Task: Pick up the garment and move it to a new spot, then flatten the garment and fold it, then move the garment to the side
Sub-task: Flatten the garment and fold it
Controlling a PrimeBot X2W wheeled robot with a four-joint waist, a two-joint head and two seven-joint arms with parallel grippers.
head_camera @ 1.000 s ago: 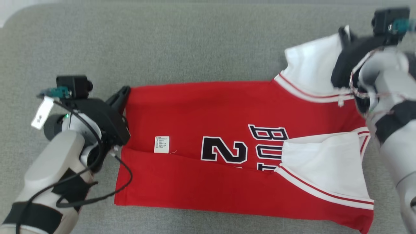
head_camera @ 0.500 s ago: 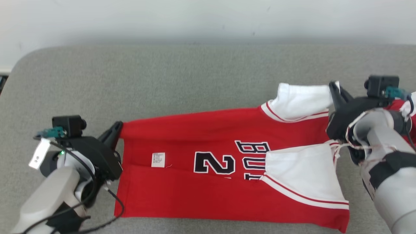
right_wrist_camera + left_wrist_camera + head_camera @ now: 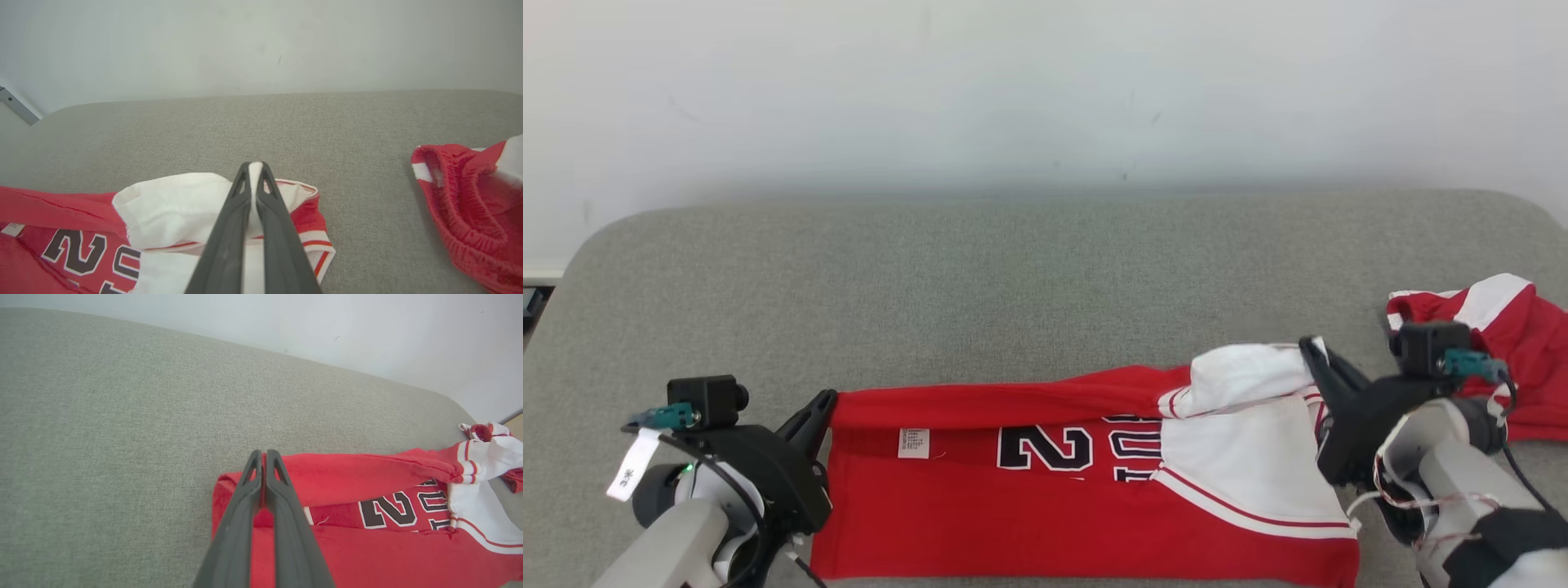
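The garment (image 3: 1045,514) was red, with white sleeves (image 3: 1241,461) edged in red-and-white stripes; its lettering (image 3: 1045,447) was black, outlined white. A white label (image 3: 913,442) showed toward its 9 o'clock end. A second cloth (image 3: 1515,359), red with white bands, lay at 3 o'clock. The surface (image 3: 1013,286) was flecked grey and the wall (image 3: 1045,82) off-white.

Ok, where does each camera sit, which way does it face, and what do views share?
Head view: on the head, facing forward and down at the jersey on the grey cushion; both forearms, left claw, right claw show.
Left wrist view: on that wrist, facing along its claw, shut on the jersey's hem.
Right wrist view: likewise, its claw shut on the jersey's white sleeve.
Shared: head and right wrist views show the second red garment.
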